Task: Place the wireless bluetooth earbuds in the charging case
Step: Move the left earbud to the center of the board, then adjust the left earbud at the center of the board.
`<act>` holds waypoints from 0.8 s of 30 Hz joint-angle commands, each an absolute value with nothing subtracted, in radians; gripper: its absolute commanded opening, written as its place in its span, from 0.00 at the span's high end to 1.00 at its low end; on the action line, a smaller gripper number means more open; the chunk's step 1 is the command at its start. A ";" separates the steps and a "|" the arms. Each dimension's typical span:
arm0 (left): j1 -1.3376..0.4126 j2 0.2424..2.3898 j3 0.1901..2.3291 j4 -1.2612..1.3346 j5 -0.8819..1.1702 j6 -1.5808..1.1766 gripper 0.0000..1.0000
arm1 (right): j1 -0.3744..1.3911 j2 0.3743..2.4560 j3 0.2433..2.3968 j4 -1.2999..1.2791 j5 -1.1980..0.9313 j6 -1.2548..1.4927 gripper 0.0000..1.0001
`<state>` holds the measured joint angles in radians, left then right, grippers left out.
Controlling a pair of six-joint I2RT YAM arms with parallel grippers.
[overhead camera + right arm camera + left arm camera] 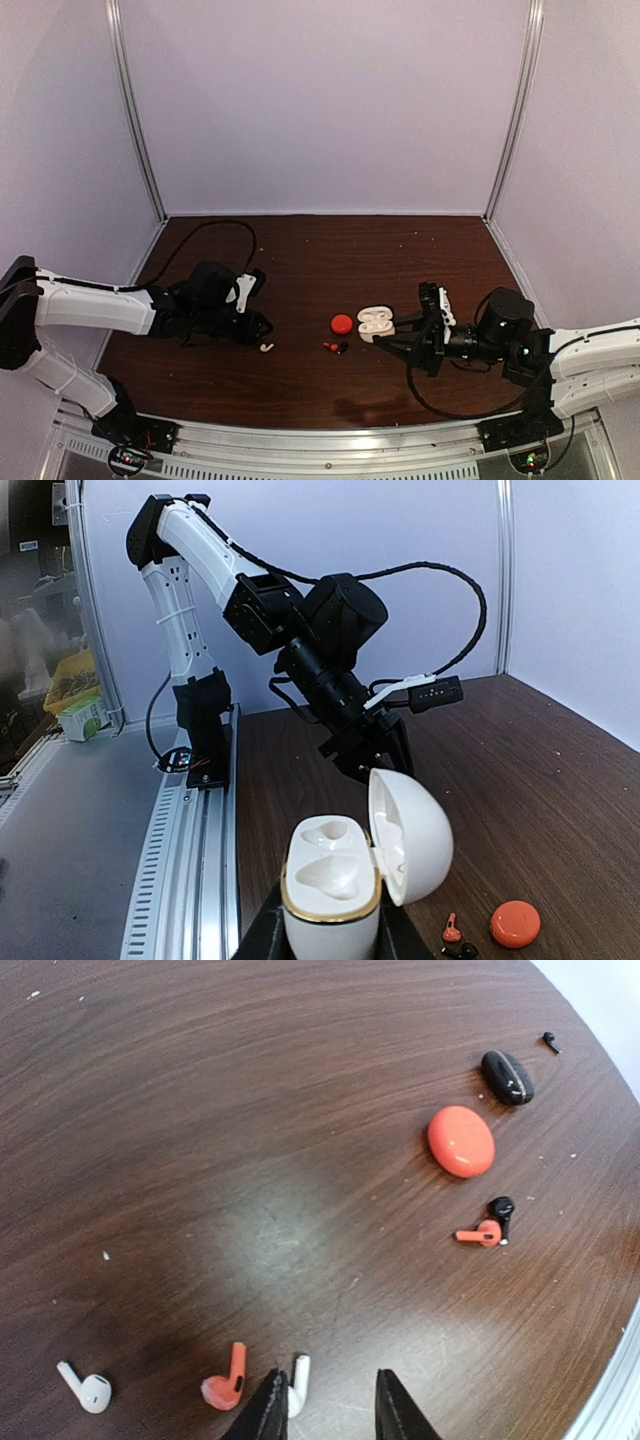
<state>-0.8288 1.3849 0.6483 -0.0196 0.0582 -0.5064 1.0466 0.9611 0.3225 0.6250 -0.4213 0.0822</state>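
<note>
My left gripper [328, 1385] is open and low over the table. A white earbud [298, 1383] lies between its jaws, right beside the left finger [268, 1410]; it also shows in the top view [266, 347]. A red earbud [228, 1380] and another white earbud [88, 1390] lie just left of it. My right gripper [330, 942] is shut on the open white charging case [335, 880], lid [408, 835] up and both sockets empty. The case shows in the top view [376, 322], with the right gripper [388, 338] to the right of it.
A closed red case [461, 1141] lies mid-table, with a red earbud [478, 1233] and a black earbud [501, 1210] touching beside it. A black case [507, 1076] and a tiny black earbud [549, 1042] lie beyond. The left arm [330, 630] faces the right wrist camera.
</note>
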 commanded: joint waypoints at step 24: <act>-0.805 1.544 0.626 -0.038 0.061 -0.519 0.88 | 1.038 0.951 0.321 0.637 -0.400 0.090 0.98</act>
